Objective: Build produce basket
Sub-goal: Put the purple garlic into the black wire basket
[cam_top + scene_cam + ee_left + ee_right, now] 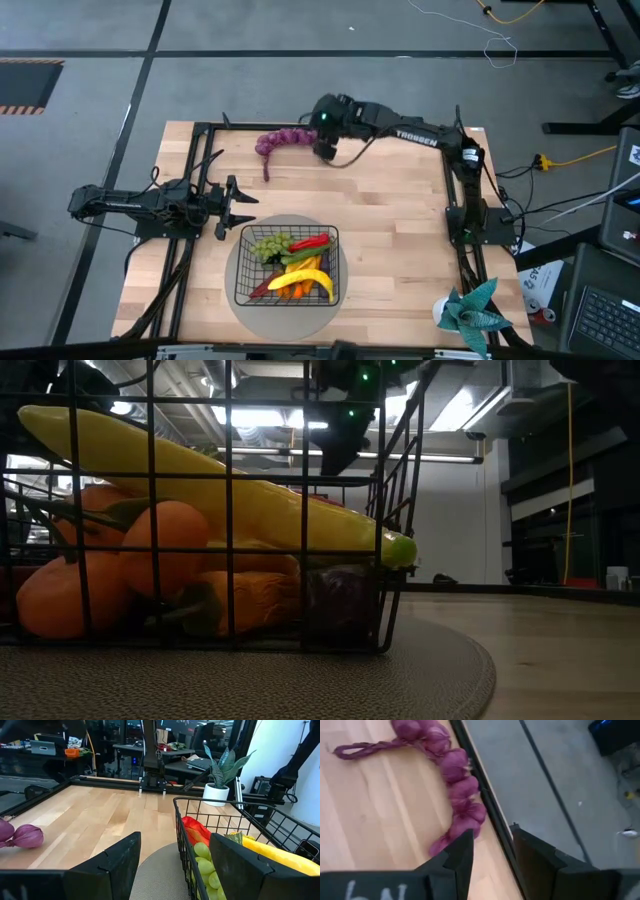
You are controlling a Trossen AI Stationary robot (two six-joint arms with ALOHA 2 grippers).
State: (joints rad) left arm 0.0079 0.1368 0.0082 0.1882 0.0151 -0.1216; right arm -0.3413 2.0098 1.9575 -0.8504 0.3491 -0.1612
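Right end effector hovers open beside my purple braid at the tabletop's far edge; left end effector open beside the filled basket near the front edge.

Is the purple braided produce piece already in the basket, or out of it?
Out. The purple braided piece lies on the table near the right gripper, apart from the basket.

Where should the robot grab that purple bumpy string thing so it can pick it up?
Probably at a bulb near the middle of the purple string, coming straight down with the right gripper, fingers across its width. It lies flat in a curve along the table's far edge; the thin braided tail looks floppy.
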